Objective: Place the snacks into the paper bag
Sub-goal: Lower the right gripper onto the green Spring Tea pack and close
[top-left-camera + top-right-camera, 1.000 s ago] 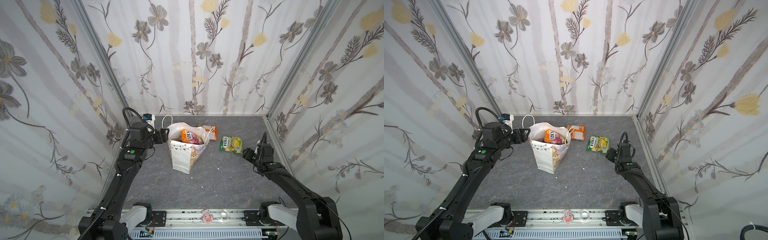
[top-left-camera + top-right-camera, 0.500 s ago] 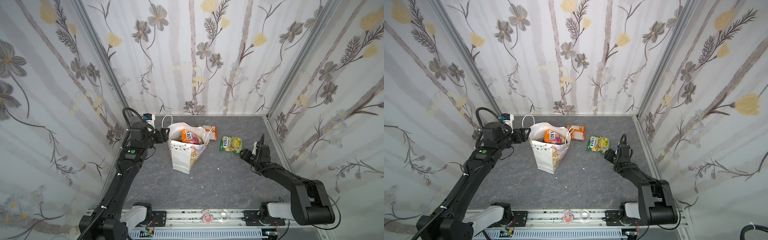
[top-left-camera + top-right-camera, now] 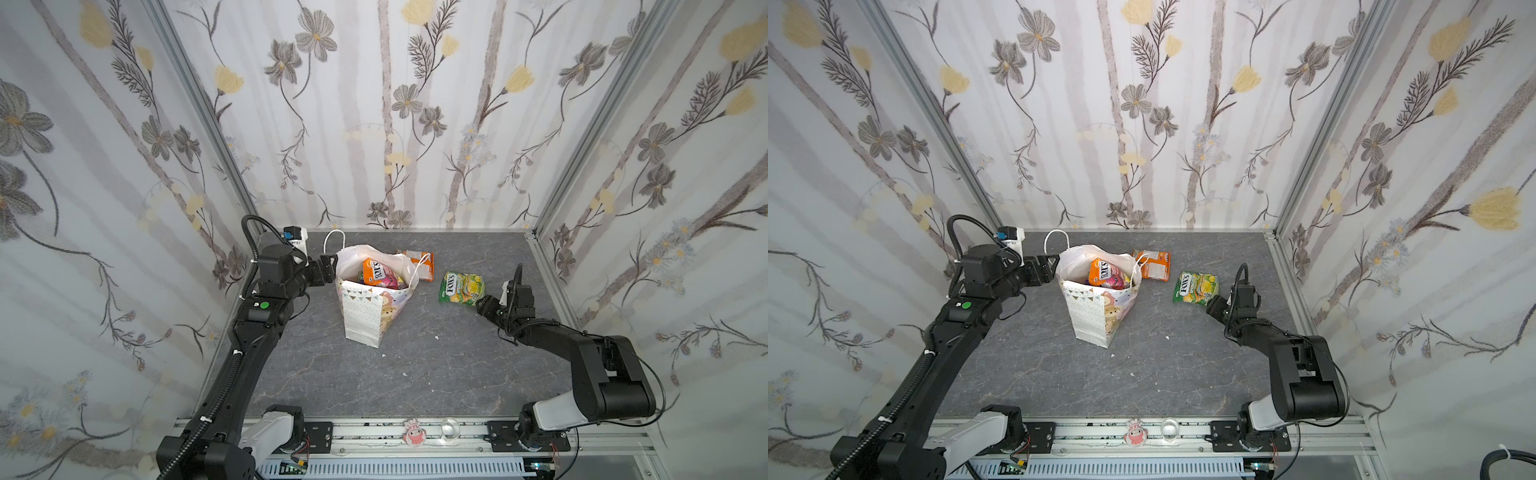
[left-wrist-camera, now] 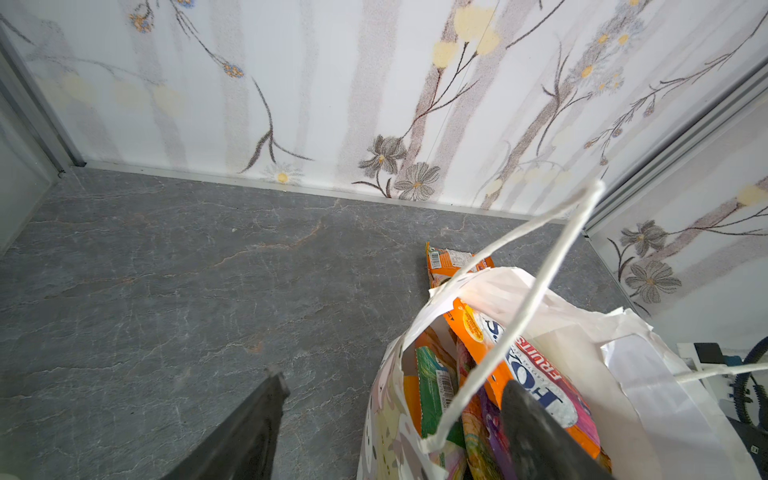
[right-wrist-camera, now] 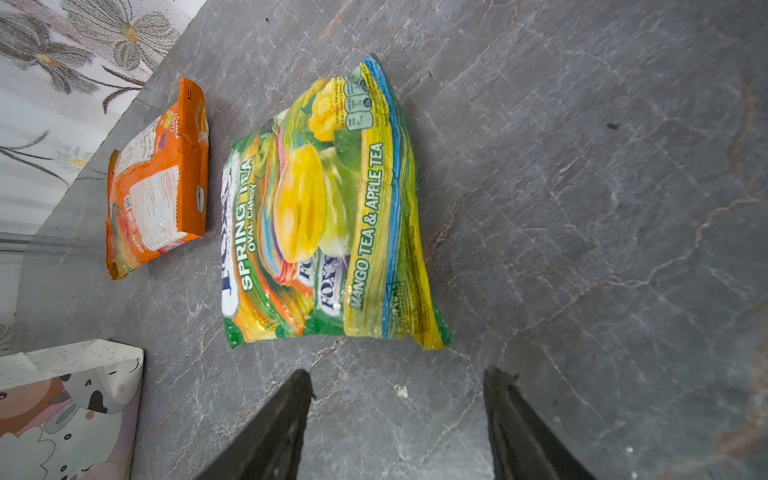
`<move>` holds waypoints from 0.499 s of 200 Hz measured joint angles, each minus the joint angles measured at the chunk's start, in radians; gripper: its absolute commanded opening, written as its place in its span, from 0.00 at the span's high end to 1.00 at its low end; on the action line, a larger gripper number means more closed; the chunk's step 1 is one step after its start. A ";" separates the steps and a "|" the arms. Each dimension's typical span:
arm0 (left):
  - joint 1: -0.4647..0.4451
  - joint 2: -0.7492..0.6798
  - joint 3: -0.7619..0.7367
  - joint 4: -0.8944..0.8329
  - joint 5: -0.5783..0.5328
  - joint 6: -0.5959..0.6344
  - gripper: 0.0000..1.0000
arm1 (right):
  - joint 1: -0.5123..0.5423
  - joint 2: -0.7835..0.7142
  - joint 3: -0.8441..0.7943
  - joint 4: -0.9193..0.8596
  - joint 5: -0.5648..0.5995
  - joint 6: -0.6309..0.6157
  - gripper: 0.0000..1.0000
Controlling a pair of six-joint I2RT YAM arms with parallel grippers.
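We see a white paper bag (image 3: 361, 316) with dots and a bear, a green and yellow packet (image 3: 462, 287), an orange packet (image 3: 1154, 266), a grey table (image 3: 415, 374).

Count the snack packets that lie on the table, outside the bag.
2. The green-yellow packet lies before the right gripper; the orange packet lies behind the paper bag. The bag may hide more.

Grey marbled tabletop (image 3: 415, 374), paper bag (image 3: 363, 320) upright, orange packet (image 3: 426, 270) behind it, green-yellow packet (image 3: 462, 287) lying flat
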 measured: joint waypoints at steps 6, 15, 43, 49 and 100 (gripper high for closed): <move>0.000 -0.002 0.000 0.000 -0.005 0.000 0.16 | 0.000 0.007 0.010 -0.002 0.002 0.000 0.34; 0.000 -0.003 0.000 0.000 -0.012 0.000 0.16 | -0.001 0.014 0.026 -0.007 0.012 -0.001 0.34; 0.000 -0.003 0.000 0.000 -0.022 0.007 0.15 | -0.014 0.036 0.066 -0.012 0.026 -0.005 0.34; 0.000 -0.003 0.000 0.000 -0.022 0.007 0.15 | -0.018 0.045 0.077 -0.014 0.026 -0.006 0.35; 0.000 0.003 0.000 -0.002 -0.040 0.014 0.12 | -0.030 0.120 0.135 -0.011 0.022 -0.013 0.38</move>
